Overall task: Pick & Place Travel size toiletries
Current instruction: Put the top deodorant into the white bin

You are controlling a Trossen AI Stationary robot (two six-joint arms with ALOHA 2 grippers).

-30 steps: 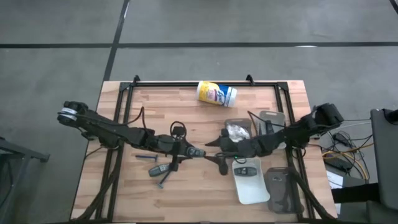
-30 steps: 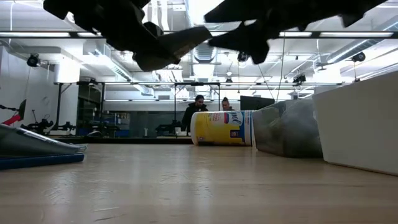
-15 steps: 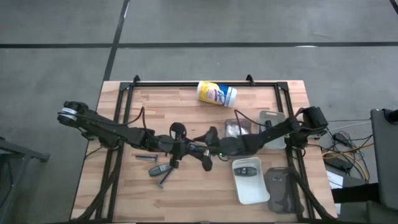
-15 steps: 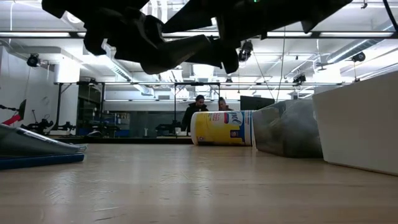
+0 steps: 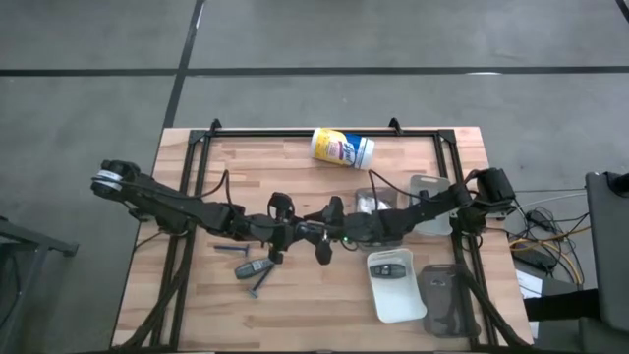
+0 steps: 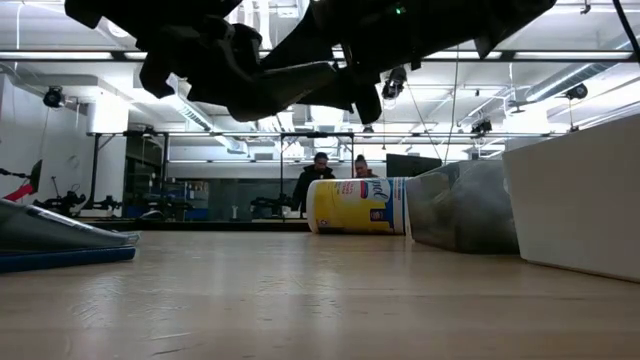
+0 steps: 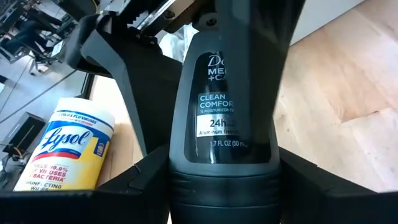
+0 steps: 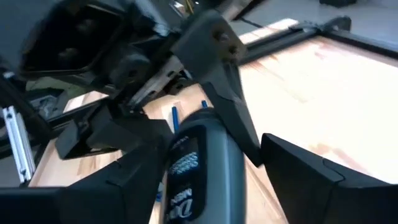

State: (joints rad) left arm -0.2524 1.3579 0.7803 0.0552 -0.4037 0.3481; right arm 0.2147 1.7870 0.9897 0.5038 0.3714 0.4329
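Deodorant tube (image 7: 225,112): dark grey body, white lettering. Canister (image 5: 342,148): yellow and white, blue lettering on its label. Bench (image 5: 295,305): pale wood planks, black frame. Both arms: black. Sticks (image 5: 261,282) on the bench: dark with blue.

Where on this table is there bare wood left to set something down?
Bare wood: the far left corner beside the Lysol canister, and the near edge left of the white tray. Crowded: the centre, where the left hand and right hand meet around a deodorant tube, the loose toiletries, and the right-side trays.
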